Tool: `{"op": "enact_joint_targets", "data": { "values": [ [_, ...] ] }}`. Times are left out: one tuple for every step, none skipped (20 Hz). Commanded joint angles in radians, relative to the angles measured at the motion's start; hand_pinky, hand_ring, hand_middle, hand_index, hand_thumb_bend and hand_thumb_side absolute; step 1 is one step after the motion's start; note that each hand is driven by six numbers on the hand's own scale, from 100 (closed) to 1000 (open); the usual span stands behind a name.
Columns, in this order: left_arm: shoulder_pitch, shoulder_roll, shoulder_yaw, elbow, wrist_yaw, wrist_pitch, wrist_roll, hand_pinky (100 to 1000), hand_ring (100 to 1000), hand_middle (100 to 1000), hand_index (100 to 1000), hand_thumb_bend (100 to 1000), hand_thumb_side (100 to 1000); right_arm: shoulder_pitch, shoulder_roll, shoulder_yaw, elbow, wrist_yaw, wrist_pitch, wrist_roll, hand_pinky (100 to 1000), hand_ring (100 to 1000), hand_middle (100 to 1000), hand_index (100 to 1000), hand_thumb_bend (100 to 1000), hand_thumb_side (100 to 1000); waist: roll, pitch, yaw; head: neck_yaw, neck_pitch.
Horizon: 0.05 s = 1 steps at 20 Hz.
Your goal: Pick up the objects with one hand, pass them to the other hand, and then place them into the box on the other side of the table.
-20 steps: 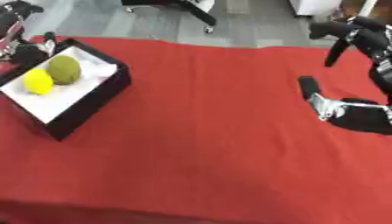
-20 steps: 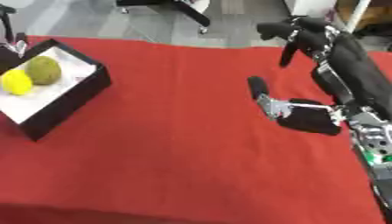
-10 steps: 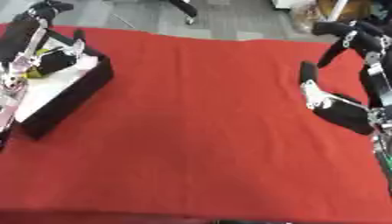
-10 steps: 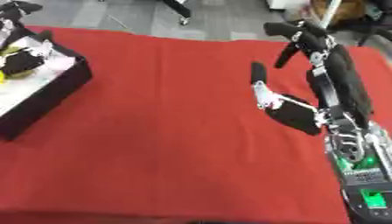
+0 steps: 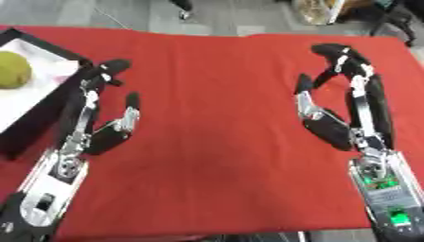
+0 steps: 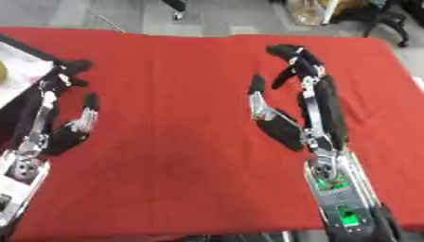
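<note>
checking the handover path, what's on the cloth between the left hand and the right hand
Nothing: between the left hand and the right hand there is only bare red cloth, as both eye views show. Both hands are open and hold nothing.

Left hand [image 5: 103, 134] and right hand [image 5: 335, 127]: black padded fingers and palms on silver metal links; the right forearm carried a silver housing with green lights.

Left hand [image 5: 103, 127] now out over the red surface [image 5: 215, 142] beside the box [image 5: 49, 101], fingers open; half a second ago it reached over the box. Right hand [image 5: 340, 111] sits higher, open as well. Yellow object no longer seen; green ball [image 5: 13, 75] remains visible.
</note>
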Motion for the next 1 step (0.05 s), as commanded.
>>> {"op": "enact_joint_targets", "data": {
  "values": [
    [0.045,-0.073,-0.051,-0.100,0.053,0.009,-0.031,679,838,798,893,100,711,0.015,0.017,-0.013,0.032,-0.026,-0.009,-0.051,773,401,674,787,100,524,0.006,-0.017,0.000,-0.009,-0.002]
  ]
}}
